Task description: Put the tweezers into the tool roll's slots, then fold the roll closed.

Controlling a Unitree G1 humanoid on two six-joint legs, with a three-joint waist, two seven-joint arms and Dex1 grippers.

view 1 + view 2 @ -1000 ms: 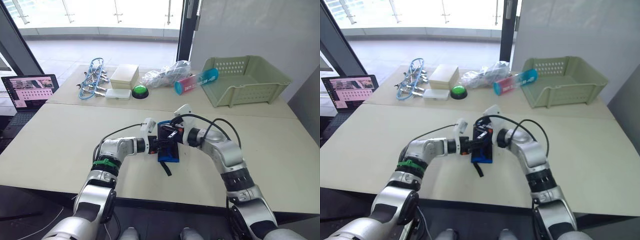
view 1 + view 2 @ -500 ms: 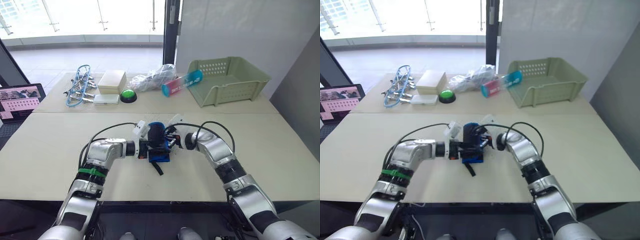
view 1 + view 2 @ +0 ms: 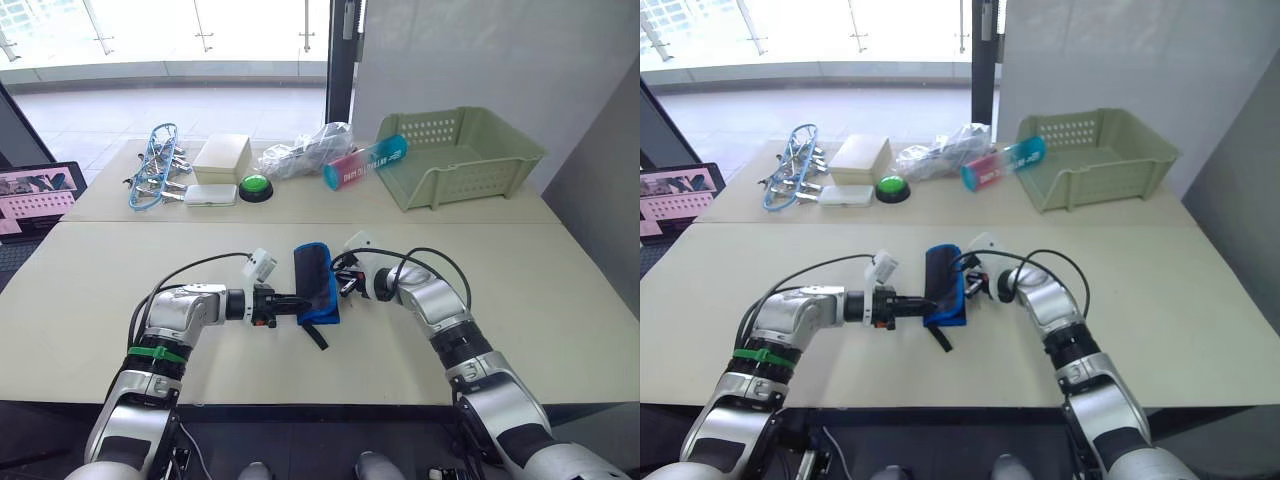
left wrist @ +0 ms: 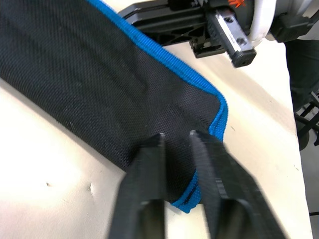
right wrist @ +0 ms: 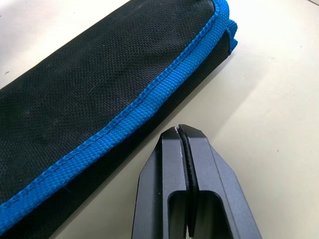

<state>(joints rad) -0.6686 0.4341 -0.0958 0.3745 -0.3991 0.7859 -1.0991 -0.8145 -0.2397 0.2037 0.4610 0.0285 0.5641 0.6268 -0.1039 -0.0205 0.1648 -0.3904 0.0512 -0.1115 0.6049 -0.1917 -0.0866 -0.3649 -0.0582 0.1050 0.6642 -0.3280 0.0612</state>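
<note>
The tool roll point(image 3: 316, 283) lies folded near the table's middle, black fabric with bright blue edging, and its strap point(image 3: 317, 335) trails toward me. My left gripper point(image 3: 292, 298) reaches in from the left; in the left wrist view its fingers point(image 4: 149, 169) straddle the roll's corner point(image 4: 219, 107), still slightly open. My right gripper point(image 5: 182, 129) is shut and empty, just off the roll's blue edge point(image 5: 149, 102) on its right side. The tweezers and the slots are hidden inside the fold.
At the table's back stand a green basket point(image 3: 460, 155), a pink and teal tube point(image 3: 365, 163), a plastic bag point(image 3: 310, 150), a green button point(image 3: 255, 185), a white box point(image 3: 222, 157) and a blue-framed tool bundle point(image 3: 155, 165). A laptop point(image 3: 35, 190) sits far left.
The camera has shifted. The roll has folded over and now looks closed. My right gripper has come off the roll to its right side, and my left arm has drawn back leftward.
</note>
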